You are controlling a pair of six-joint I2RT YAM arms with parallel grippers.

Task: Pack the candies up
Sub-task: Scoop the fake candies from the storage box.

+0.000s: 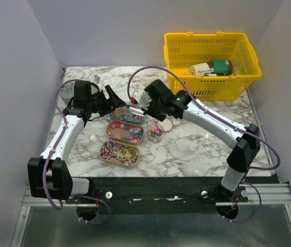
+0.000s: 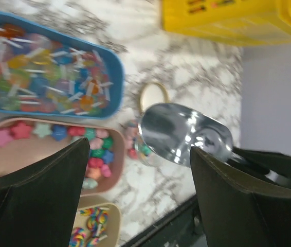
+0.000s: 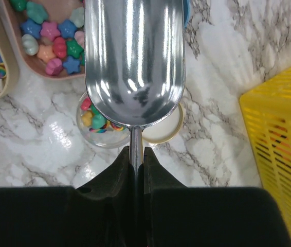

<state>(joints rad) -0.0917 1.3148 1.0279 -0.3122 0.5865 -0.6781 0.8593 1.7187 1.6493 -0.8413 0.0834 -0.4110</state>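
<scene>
The candies lie in three trays: lollipops on white sticks in a blue tray (image 1: pixel 126 113), star-shaped candies (image 3: pixel 58 46) in a pink tray (image 1: pixel 126 131), and swirl lollipops in a beige tray (image 1: pixel 119 153). A small glass jar (image 1: pixel 155 133) holds a few candies; its gold-rimmed lid (image 3: pixel 163 131) lies beside it. My right gripper (image 3: pixel 136 154) is shut on the handle of an empty silver scoop (image 3: pixel 132 56), which hovers over the jar (image 3: pixel 96 123) and the pink tray's edge. My left gripper (image 2: pixel 140 195) is open and empty above the trays' left end (image 1: pixel 109 98).
A yellow basket (image 1: pixel 212 36) with a few packaged items stands at the back right. Grey walls close in the left and back sides. The scoop (image 2: pixel 181 134) also shows in the left wrist view, above the jar (image 2: pixel 135 146).
</scene>
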